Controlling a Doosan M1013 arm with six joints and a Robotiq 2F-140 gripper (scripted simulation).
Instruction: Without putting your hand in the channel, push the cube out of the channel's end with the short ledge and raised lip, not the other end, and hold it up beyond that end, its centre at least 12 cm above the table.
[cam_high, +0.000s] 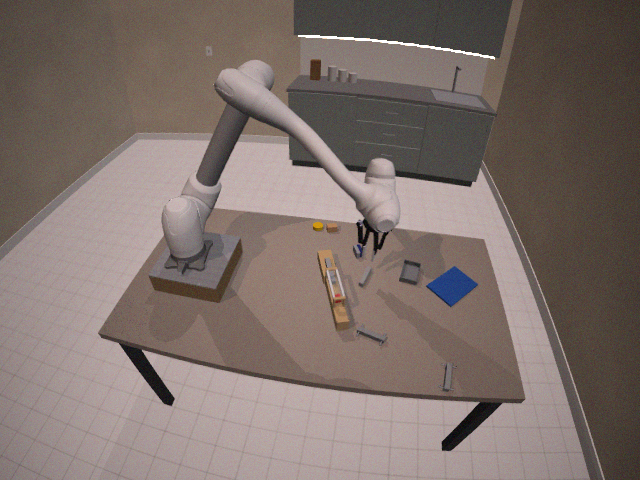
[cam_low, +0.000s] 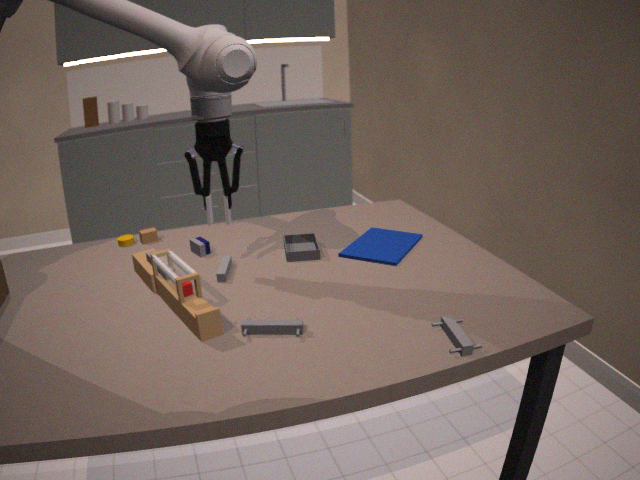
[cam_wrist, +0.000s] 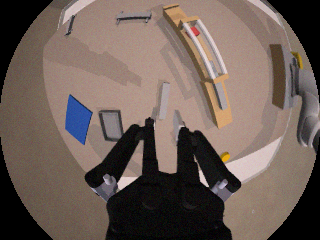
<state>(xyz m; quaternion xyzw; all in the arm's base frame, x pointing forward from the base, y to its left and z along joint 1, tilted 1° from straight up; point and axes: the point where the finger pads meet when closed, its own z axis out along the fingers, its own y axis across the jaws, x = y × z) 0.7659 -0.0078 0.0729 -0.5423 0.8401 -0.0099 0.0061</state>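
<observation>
The channel (cam_high: 341, 315) (cam_low: 206, 320) (cam_wrist: 220, 103) is a long wooden base with clear side walls, lying near the table's middle. The red cube (cam_high: 338, 296) (cam_low: 187, 288) (cam_wrist: 195, 30) sits inside it, close to the end of the walls that faces the table's front. My gripper (cam_high: 371, 248) (cam_low: 218, 214) (cam_wrist: 165, 114) hangs above the table to the right of the channel's far end. Its fingers are nearly together with a narrow gap, and nothing is between them. A short grey bar (cam_high: 365, 276) (cam_low: 223, 268) (cam_wrist: 162, 102) lies just ahead of it, and a blue and white block (cam_high: 357, 250) (cam_low: 199, 245) lies beside it.
A grey bar with feet (cam_high: 371, 334) (cam_low: 271, 326) (cam_wrist: 134, 18) lies by the channel's near end. Another one (cam_high: 448, 376) (cam_low: 456, 334) lies front right. A grey tray (cam_high: 409, 271) (cam_low: 301, 246) and blue mat (cam_high: 451, 285) (cam_low: 381, 244) lie right. A yellow disc (cam_high: 317, 225) and brown block (cam_high: 331, 227) sit at the back.
</observation>
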